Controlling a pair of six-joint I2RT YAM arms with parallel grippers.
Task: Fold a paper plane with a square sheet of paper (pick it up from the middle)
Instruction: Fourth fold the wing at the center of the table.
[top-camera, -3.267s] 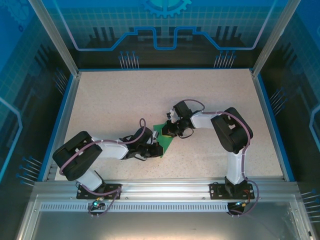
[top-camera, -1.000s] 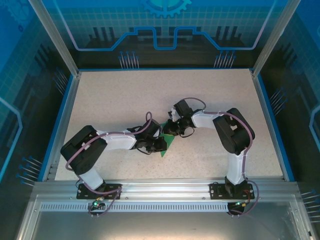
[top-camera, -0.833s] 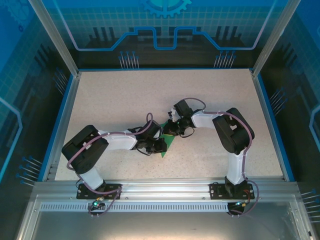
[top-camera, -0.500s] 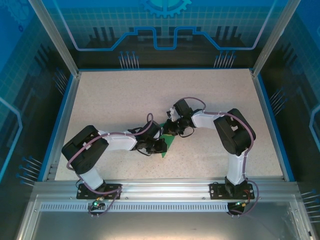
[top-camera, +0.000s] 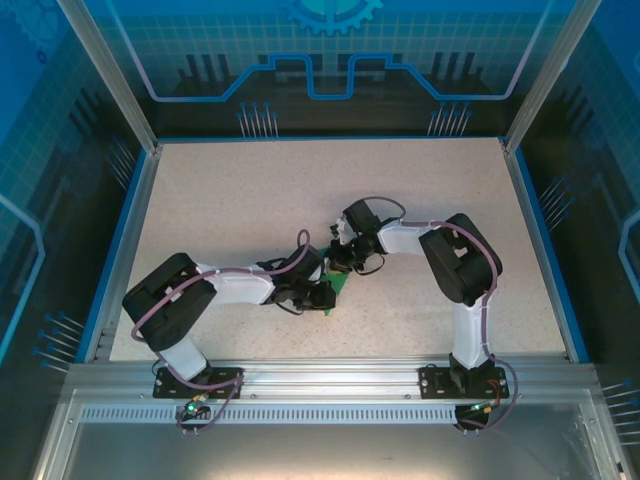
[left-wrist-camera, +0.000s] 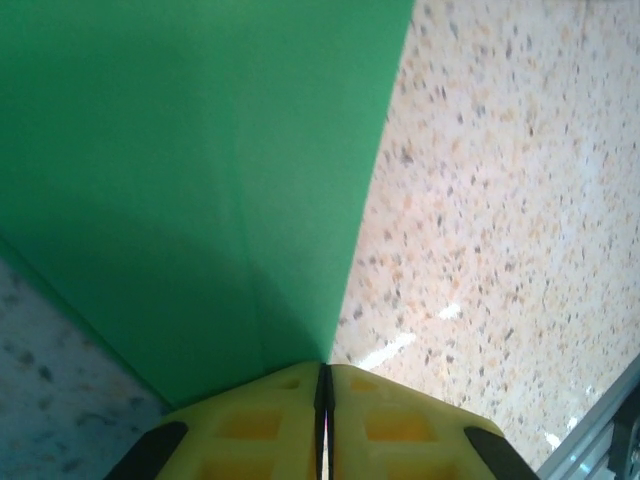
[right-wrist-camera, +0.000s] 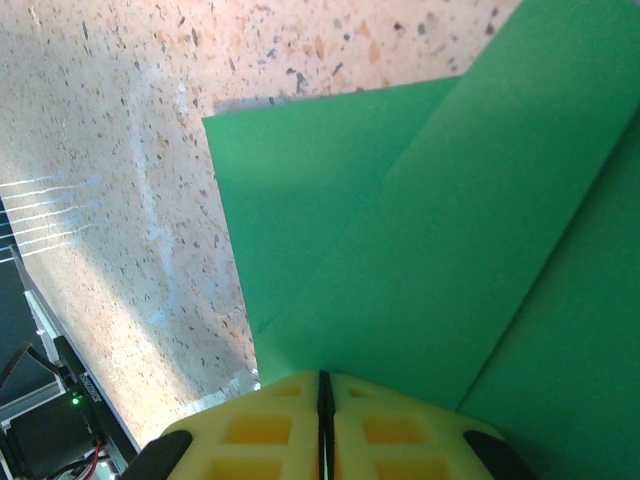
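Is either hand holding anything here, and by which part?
The green paper is held by neither hand: the left hand slides along it, the right hand presses it down.

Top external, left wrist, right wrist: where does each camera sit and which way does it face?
Top external: high behind the arm bases, looking down at the table; both arms show, left gripper and right gripper meeting at the green paper.
Left wrist: on that wrist, looking past its shut yellow fingers onto paper and table.
Right wrist: likewise, its own shut fingers at the bottom edge.
Shared: both wrist views see the green paper.
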